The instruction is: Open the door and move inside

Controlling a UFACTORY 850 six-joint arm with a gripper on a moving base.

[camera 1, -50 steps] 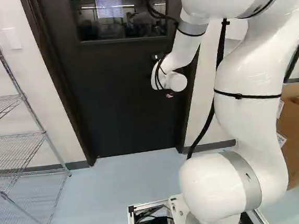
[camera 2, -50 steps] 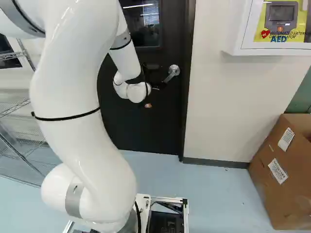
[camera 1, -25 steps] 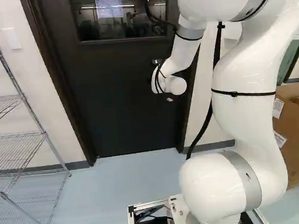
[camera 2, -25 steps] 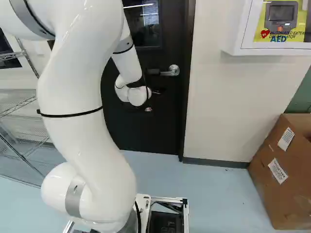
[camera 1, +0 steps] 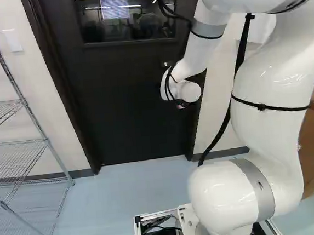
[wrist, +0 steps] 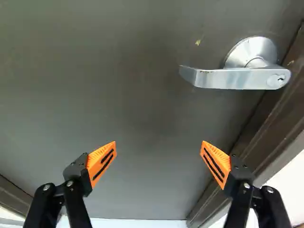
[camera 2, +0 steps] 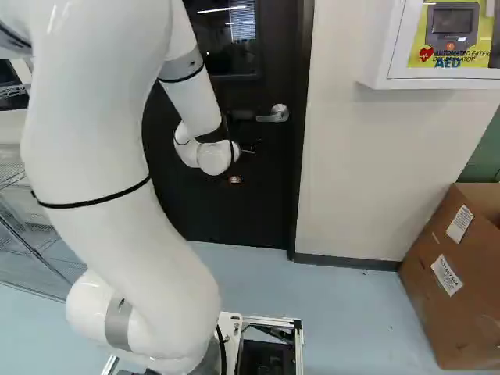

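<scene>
At the end of my arm, the gripper [camera 2: 248, 151] is mostly hidden by the white wrist in the right base view, below the silver lever handle [camera 2: 273, 115]. Wide open in the wrist view, the gripper [wrist: 159, 145] has nothing between its orange pads [wrist: 101, 160]. The lever [wrist: 228, 78] lies level on the dark door [wrist: 118, 104], above and beyond the fingers, nearer the finger on the door-frame side. Neither finger touches it. In the left base view the door [camera 1: 129, 109] stands closed in its frame, and the arm hides the lever.
A wire shelf rack [camera 1: 16, 146] stands left of the door. To the door's right, a white AED cabinet [camera 2: 383, 70] hangs on the wall above and left of a cardboard box [camera 2: 445, 289]. The dark door frame [wrist: 256, 137] runs close beside one finger.
The lever tilted downward one second ago and is level now. My wrist has lowered slightly, and the arm's upper links have shifted, rightward in the left base view and leftward in the right. The base has stayed put.
</scene>
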